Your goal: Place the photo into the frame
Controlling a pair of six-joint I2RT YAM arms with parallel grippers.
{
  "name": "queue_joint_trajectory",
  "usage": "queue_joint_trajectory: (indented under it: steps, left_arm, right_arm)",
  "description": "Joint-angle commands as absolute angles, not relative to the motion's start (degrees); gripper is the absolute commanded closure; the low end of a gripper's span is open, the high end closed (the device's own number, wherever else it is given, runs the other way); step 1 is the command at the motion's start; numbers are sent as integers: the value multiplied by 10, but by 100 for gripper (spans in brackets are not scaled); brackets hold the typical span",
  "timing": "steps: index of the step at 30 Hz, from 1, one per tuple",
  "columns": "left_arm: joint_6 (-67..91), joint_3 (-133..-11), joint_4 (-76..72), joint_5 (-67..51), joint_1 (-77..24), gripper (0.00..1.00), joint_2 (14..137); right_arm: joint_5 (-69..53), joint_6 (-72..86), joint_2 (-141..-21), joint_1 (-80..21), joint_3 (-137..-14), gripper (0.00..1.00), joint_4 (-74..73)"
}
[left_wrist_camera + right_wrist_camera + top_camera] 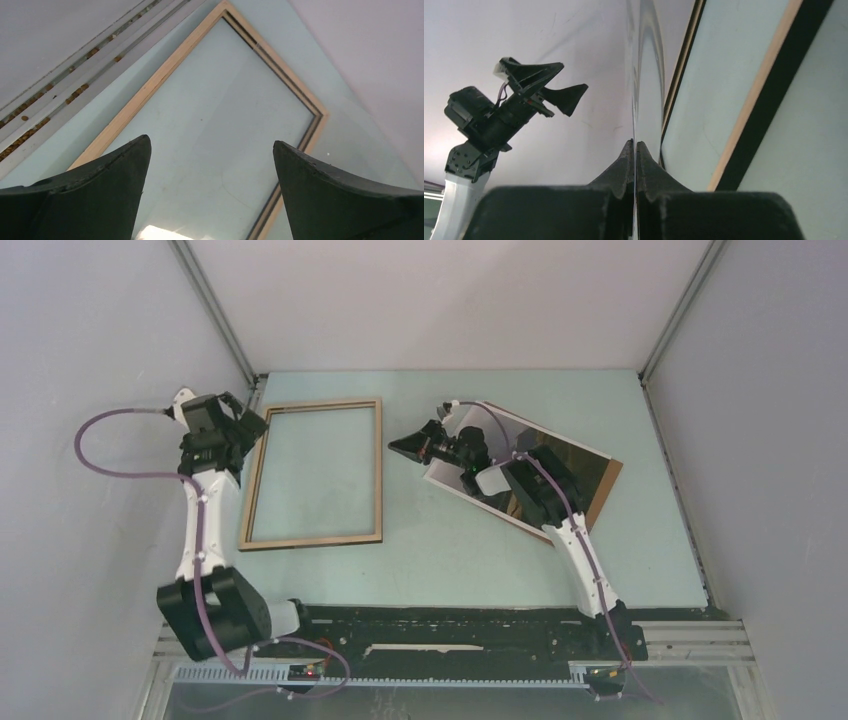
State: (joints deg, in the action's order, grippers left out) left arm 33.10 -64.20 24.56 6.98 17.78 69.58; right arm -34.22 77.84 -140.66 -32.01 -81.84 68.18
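**Tabletop contents, by count**

Table: 1. Wooden frame: 1, light tan. Photo: 1, glossy. Brown backing board: 1. Two-finger grippers: 2, namely left gripper and right gripper. Purple cables: 2, one along each arm.

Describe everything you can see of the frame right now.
The frame is a thin rectangle of light tan wood with a dark inner lip, apparently empty. It lies flat on the pale green table, left of centre. The open left gripper hangs above its far left corner, not touching.

Left gripper, jaws apart, hovers over the frame.
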Motion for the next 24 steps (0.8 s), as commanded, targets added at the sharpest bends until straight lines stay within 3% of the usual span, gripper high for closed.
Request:
queue_joint_trajectory:
  steps: [1,11,17,24]
  left_arm:
    - [288,-689,267,88,183,0,795]
    - [300,-723,201,153,199,0,944]
    - [308,-762,190,22,237,2,1052]
    - [310,-794,221,23,249,4,1100]
  right_arm:
    - [-360,815,-1442,-326,-881,100,677]
    - [-415,740,-1401,-295,-895,100,558]
    - [-455,759,-1400,-258,-905,100,570]
    - [-467,756,-1385,-250,-899,100,582]
